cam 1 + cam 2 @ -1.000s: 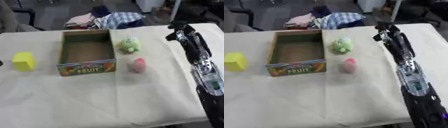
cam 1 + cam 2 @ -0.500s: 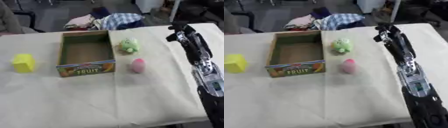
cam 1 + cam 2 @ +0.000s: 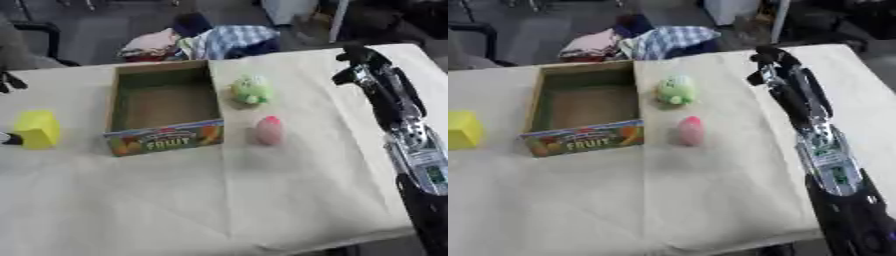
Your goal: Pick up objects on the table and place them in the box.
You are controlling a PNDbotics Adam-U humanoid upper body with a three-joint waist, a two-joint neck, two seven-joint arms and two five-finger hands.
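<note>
An open cardboard box [image 3: 164, 134] with a "FRUIT" label on its front stands left of centre, and nothing shows inside it. A green plush toy [image 3: 248, 90] lies just right of the box's far corner. A pink egg-shaped thing [image 3: 268, 129] lies nearer, right of the box front. A yellow block [image 3: 37, 129] stands at the far left. My right arm runs up the right side. Its hand [image 3: 766, 66] hovers over the cloth, right of the green toy and apart from it. Dark parts [image 3: 9, 82] at the left edge look like my left hand.
A beige cloth covers the table [image 3: 227, 200]. A pile of clothes [image 3: 651, 40] lies beyond the far edge, behind the box. A dark chair [image 3: 35, 35] stands at the far left. The table's right edge runs close to my right arm.
The whole picture has shifted slightly, so the camera moved. The objects and my right arm stay where they were.
</note>
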